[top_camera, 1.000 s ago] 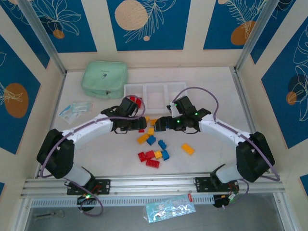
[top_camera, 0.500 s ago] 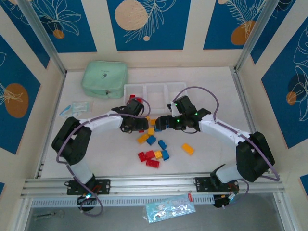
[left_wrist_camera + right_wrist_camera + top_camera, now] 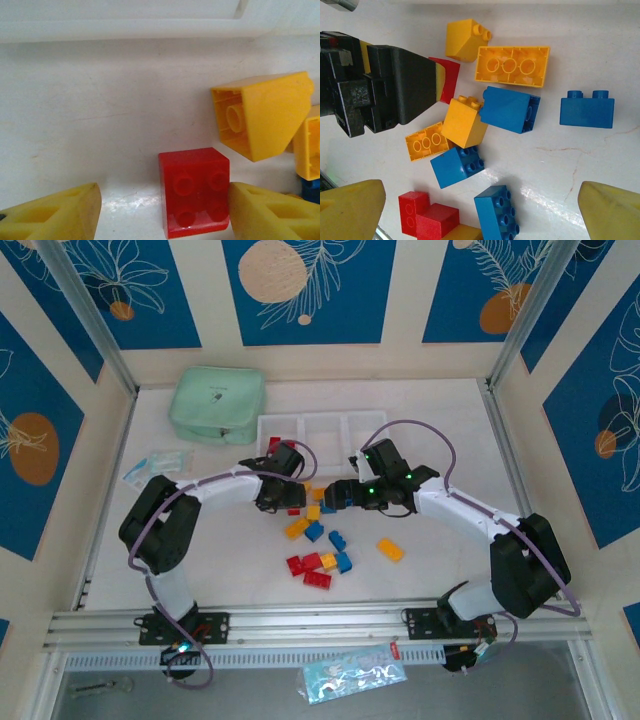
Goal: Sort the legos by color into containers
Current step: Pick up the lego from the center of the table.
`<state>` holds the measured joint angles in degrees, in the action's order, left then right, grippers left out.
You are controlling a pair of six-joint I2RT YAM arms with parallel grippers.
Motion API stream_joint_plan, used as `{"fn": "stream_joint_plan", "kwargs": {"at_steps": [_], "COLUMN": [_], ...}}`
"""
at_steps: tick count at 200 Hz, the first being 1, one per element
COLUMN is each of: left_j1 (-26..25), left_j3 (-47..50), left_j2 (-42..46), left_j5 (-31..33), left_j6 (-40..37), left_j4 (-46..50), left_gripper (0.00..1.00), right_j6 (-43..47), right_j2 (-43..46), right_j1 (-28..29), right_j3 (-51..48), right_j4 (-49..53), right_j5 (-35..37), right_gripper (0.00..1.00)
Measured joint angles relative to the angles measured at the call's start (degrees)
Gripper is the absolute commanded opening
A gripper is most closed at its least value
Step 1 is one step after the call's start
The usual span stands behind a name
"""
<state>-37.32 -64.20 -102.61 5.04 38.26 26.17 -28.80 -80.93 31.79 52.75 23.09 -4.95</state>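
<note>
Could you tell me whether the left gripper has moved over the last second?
Yes. Against the three joined translucent white bins, the left gripper has shifted rightward, toward the loose plastic bricks.

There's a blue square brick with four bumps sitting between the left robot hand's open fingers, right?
Not quite. The square brick with four bumps between the left gripper's open fingers is red, not blue. The left wrist view shows it.
</note>
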Motion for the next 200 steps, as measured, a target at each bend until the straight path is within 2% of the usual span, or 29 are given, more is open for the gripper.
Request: {"fn": "stream_joint_plan", "kwargs": {"at_steps": [56,126,200], "left_j1": [0.0,-0.22,-1.09], "left_j3": [1.22,0.83,0.24], "left_j2": [0.46,0.13,-1.31], "left_j5": [0.59,-0.09,-0.26], "left_j6": [-0.57,0.48,0.5], "left_j4": [-1.57,-1.73,-1.99], "left_gripper": [0.57,0.63,0.62], "right_j6": [-0.17,-0.17,-0.15], "right_j2": [0.0,-0.02,-0.02], "right_j1": [-0.04,-0.04,-0.15], "right_j3": [0.0,0.09,0.13], "right_j4": [-0.31,-0.76,-0.76], "right_j5": [-0.04,-0.02,-0.02], "right_gripper": [0.99,0.99,0.99]}}
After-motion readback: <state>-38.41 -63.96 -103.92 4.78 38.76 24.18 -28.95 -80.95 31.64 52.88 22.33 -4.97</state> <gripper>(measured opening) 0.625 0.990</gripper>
